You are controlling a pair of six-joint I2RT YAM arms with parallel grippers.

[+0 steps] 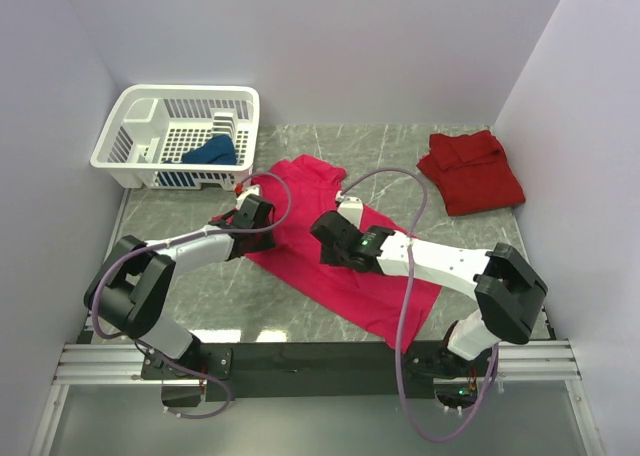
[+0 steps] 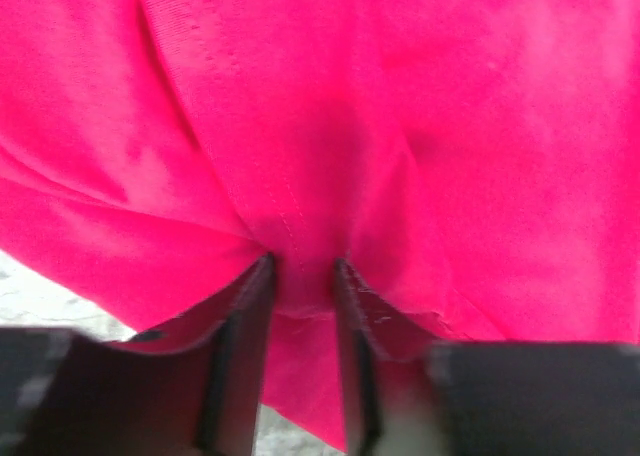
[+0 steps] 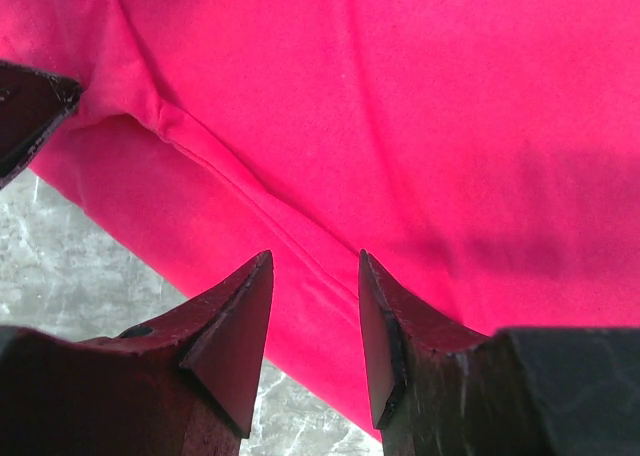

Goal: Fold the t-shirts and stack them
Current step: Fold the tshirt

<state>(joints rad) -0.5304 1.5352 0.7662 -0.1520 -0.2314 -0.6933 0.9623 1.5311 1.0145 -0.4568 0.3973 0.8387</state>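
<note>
The magenta t-shirt (image 1: pixel 335 261) lies spread on the table's middle. My left gripper (image 1: pixel 270 219) is at its left edge, closing on a fold of the magenta cloth (image 2: pixel 305 176), as the left wrist view (image 2: pixel 303 266) shows. My right gripper (image 1: pixel 320 232) is low over the shirt's middle, open and empty, with magenta cloth (image 3: pixel 400 126) and a seam between its fingertips in the right wrist view (image 3: pixel 315 261). The darker red t-shirt (image 1: pixel 470 171) lies folded at the back right. The dark blue t-shirt (image 1: pixel 210 153) sits in the basket.
A white lattice basket (image 1: pixel 180 106) stands at the back left, against the left wall. Grey marble tabletop (image 1: pixel 200 296) shows around the shirts. A tip of my left gripper's finger (image 3: pixel 30 106) shows at the right wrist view's left edge.
</note>
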